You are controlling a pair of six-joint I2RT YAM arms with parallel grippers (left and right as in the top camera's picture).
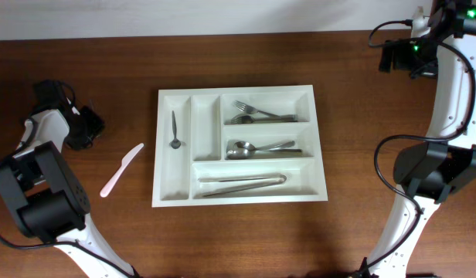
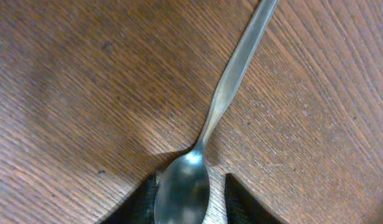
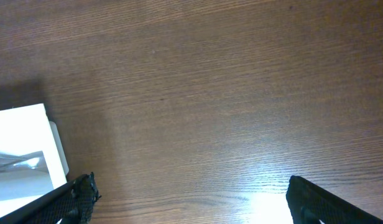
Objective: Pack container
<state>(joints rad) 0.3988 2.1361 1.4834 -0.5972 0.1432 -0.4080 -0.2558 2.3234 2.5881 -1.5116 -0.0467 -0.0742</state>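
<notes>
The white cutlery tray (image 1: 167,193) lies mid-table. It holds a small spoon (image 1: 175,131), forks (image 1: 257,115), spoons (image 1: 257,148) and tongs (image 1: 242,183). My left gripper (image 1: 85,127) is at the far left, low over the table. In the left wrist view its fingers (image 2: 191,199) are closing around the bowl of a metal spoon (image 2: 226,93), whose handle runs away over the wood. That spoon is hidden in the overhead view. My right gripper (image 1: 396,55) is at the far right back. It is wide open (image 3: 188,193) and empty over bare wood, with the tray's corner (image 3: 27,134) at its left.
A pink plastic knife (image 1: 120,169) lies on the table left of the tray. The arm bases stand at the front left (image 1: 41,208) and front right (image 1: 431,174). Cables hang by the right arm.
</notes>
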